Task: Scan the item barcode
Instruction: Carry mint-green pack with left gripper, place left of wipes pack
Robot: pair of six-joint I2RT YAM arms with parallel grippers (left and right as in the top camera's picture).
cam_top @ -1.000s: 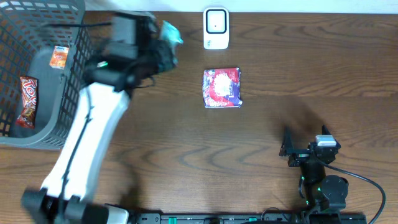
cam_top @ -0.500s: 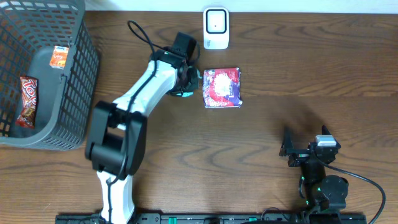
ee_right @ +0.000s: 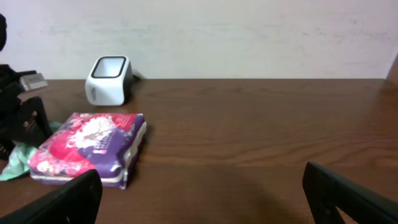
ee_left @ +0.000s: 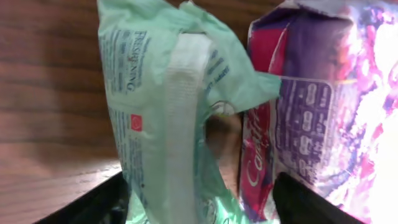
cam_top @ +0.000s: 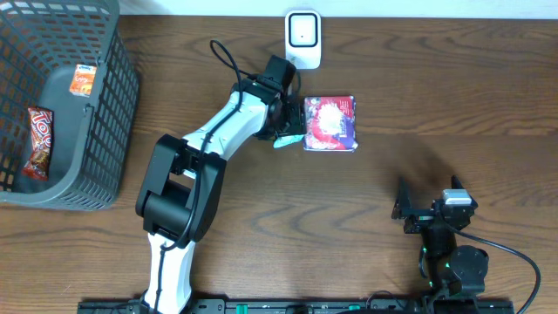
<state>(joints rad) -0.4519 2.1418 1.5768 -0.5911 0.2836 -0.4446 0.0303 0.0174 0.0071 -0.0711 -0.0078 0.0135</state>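
Packet shoved right, wood table, white wall

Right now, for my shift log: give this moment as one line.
left tool open astride green pack | green pack beside purple pack, near scanner | right tool open, empty

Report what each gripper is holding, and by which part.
Nothing is clamped. The left gripper stands open with the green packet loose between its fingers; the right gripper is open and empty.
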